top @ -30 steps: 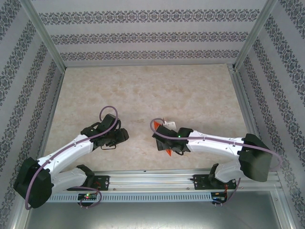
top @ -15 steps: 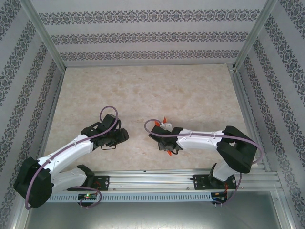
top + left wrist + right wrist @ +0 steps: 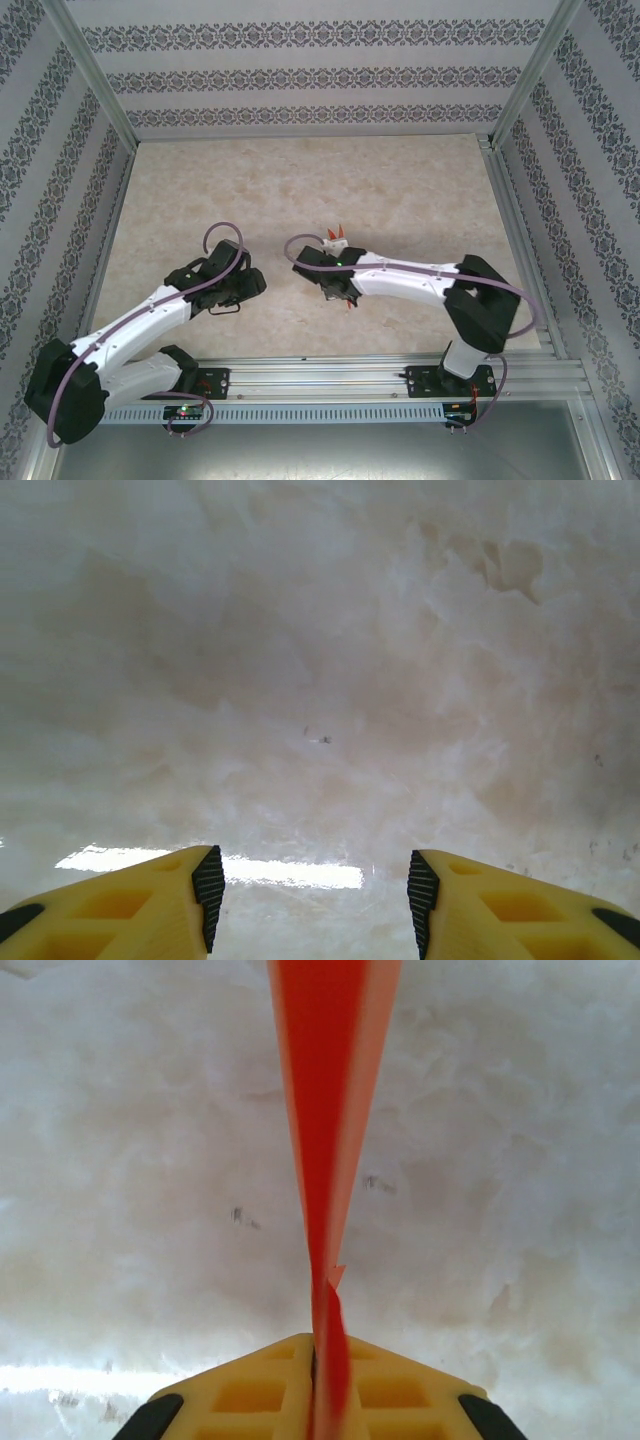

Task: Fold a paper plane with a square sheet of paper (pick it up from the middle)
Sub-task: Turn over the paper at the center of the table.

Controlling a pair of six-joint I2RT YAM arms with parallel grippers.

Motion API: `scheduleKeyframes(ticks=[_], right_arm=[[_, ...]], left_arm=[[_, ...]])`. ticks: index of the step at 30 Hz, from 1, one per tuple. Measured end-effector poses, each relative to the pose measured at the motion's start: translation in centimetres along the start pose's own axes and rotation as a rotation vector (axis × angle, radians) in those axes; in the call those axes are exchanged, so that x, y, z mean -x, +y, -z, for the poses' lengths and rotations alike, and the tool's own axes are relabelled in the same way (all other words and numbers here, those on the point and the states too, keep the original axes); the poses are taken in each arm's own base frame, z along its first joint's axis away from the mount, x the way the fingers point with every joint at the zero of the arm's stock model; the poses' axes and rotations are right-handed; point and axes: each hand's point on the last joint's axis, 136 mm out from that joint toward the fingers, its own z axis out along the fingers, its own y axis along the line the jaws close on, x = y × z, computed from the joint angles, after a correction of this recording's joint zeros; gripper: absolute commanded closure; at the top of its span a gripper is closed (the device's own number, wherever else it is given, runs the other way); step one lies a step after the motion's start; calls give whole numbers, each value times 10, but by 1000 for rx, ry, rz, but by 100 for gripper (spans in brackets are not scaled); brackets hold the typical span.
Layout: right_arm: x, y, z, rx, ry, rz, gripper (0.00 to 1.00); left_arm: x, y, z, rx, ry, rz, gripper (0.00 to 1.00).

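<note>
The orange-red sheet of paper [image 3: 325, 1110] is folded together and stands on edge as a thin strip between my right gripper's [image 3: 318, 1355] yellow fingers, which are shut on it. It runs forward from the jaws above the marbled table. From above, small orange tips of the paper [image 3: 341, 232] poke out on either side of the right gripper [image 3: 338, 275] near the table's middle. Whether it has a plane's shape I cannot tell. My left gripper [image 3: 314, 900] is open over bare table with nothing between its pads; from above the left gripper [image 3: 252, 283] sits left of the right one.
The marbled tabletop [image 3: 300, 190] stretches back to patterned walls. A metal rail [image 3: 330, 378] with both arm bases runs along the near edge. Aluminium frame posts stand at the corners.
My right gripper has closed on the folded paper and its arm has carried the paper forward and slightly left. The left arm has barely moved.
</note>
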Motion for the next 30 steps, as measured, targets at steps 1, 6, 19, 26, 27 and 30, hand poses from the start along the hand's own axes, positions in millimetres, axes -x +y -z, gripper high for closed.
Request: scheduleKeyframes(ticks=[1, 6, 19, 26, 27, 30], right_arm=[[1, 3, -4, -25, 11, 17, 89], [-7, 20, -21, -118, 72, 111, 84], [-22, 60, -27, 22, 126, 171, 31], [-3, 78, 38, 363, -3, 84, 17], [-1, 78, 49, 413, -27, 73, 17], [4, 72, 71, 549, -89, 23, 38]], left_arm=[[2, 1, 4, 1, -18, 5, 45], [15, 10, 25, 6, -123, 37, 43], [28, 24, 47, 27, -233, 83, 41], [22, 23, 39, 35, -191, 67, 39], [20, 22, 36, 38, -175, 61, 39], [12, 19, 25, 50, -112, 40, 39]])
